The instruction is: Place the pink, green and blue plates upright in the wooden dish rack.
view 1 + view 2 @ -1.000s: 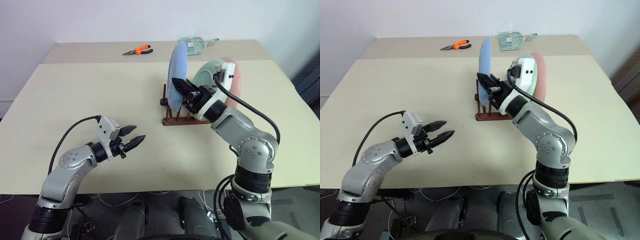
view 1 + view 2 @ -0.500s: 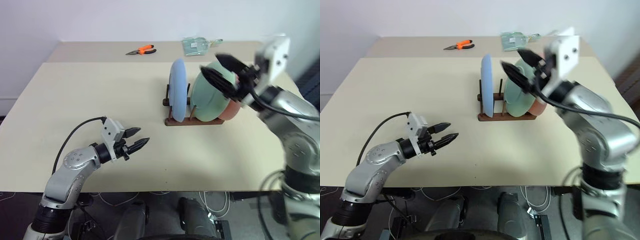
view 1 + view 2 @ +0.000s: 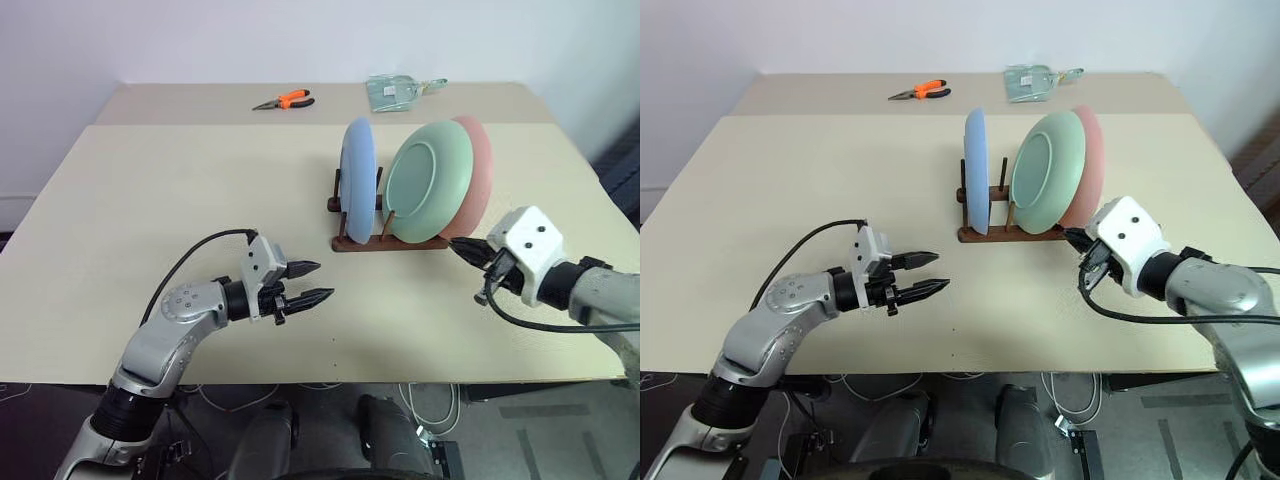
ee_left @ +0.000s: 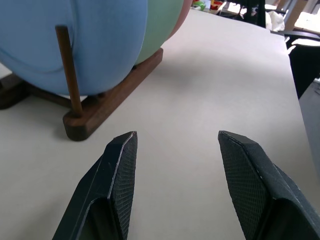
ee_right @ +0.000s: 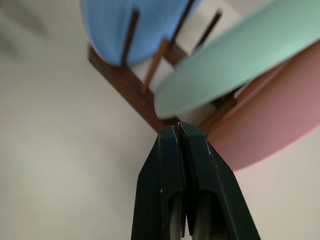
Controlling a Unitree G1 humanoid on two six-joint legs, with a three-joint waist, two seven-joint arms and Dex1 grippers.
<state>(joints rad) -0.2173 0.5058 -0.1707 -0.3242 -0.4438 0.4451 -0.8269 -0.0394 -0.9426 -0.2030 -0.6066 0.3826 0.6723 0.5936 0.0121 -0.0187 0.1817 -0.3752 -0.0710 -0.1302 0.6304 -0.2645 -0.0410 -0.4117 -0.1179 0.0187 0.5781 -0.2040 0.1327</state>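
My right pincer is closed and empty beside the wooden dish rack; my left pincer is half open, empty

No text, label, brand, number or sign can be read on anything here; the plates, rack, tools and surface carry no legible markings.
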